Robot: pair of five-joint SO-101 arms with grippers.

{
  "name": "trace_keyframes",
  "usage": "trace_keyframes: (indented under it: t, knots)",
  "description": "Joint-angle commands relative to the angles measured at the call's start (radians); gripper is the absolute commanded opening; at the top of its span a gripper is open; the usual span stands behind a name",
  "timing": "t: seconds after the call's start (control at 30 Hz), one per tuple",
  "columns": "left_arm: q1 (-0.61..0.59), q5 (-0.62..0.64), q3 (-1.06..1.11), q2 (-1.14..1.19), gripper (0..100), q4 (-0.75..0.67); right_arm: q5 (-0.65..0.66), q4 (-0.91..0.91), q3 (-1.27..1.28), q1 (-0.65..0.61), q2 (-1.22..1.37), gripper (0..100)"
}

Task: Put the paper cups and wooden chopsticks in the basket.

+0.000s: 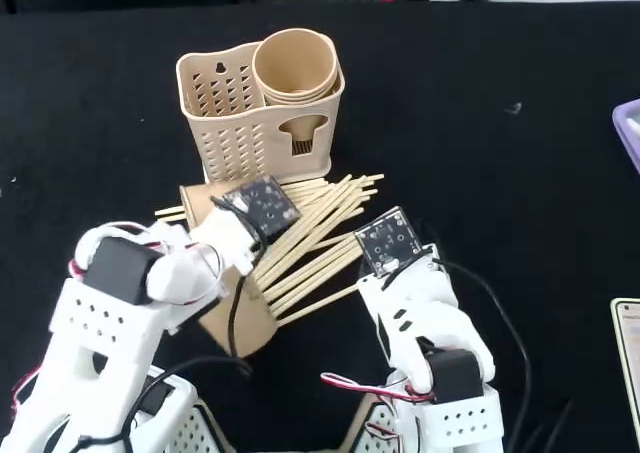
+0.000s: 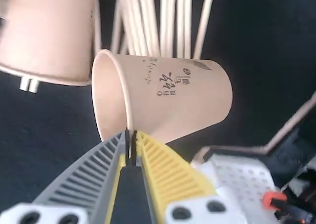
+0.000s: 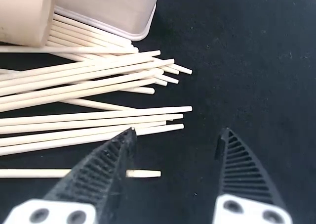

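Left gripper (image 2: pixel 131 135) pinching rim of paper cup (image 2: pixel 173 100), jaws all but closed on thin wall. Cup lying on its side next to wooden chopsticks (image 3: pixel 89 75) scattered on black table (image 1: pixel 500 173). Right gripper (image 3: pixel 177 131) hovering over stick ends, spread wide, holding nothing. Basket (image 1: pixel 230 143) standing just beyond pile, stacked cups (image 1: pixel 295 63) sitting in one compartment. Judging next move: gripping firmly without crushing rim, lifting clear of sticks, turning cup upright, nesting it into stack.
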Motion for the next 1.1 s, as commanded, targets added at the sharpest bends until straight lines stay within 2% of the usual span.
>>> trace_keyframes:
  t: [0.0,0.17,0.3,0.37,0.5,0.57,0.7,0.77,0.93,1.07]
  knots:
    - [0.001,0.081,-0.12,-0.012,3,0.009,-0.009,-0.006,-0.004,0.018,-0.016,26.9]
    - [0.001,0.155,-0.168,-0.012,3,0.009,-0.061,-0.023,-0.004,0.029,-0.016,26.9]
    - [0.002,0.222,-0.211,-0.014,3,0.011,-0.149,-0.066,-0.004,0.141,-0.016,26.5]
    - [0.012,0.25,-0.265,-0.014,3,0.011,-0.213,-0.083,-0.004,0.195,-0.016,21.5]
    - [0.108,0.316,-0.433,-0.014,3,0.011,-0.275,-0.1,-0.004,0.253,-0.016,0.5]
    - [0.151,0.336,-0.535,-0.009,3,0.009,-0.282,-0.098,-0.002,0.262,-0.016,3.8]
    - [0.162,0.336,-0.688,0.005,3,-0.015,-0.284,-0.1,0.007,0.261,-0.016,1.1]
    - [0.13,0.342,-0.72,0.028,3,-0.078,-0.284,-0.133,0.03,0.258,-0.016,1.5]
    - [-0.108,0.361,-0.684,0.106,3,-0.361,-0.284,-0.173,0.051,0.256,-0.016,1.5]
    - [-0.177,0.384,-0.615,0.204,3,-0.592,-0.284,-0.172,0.051,0.256,-0.016,1.5]
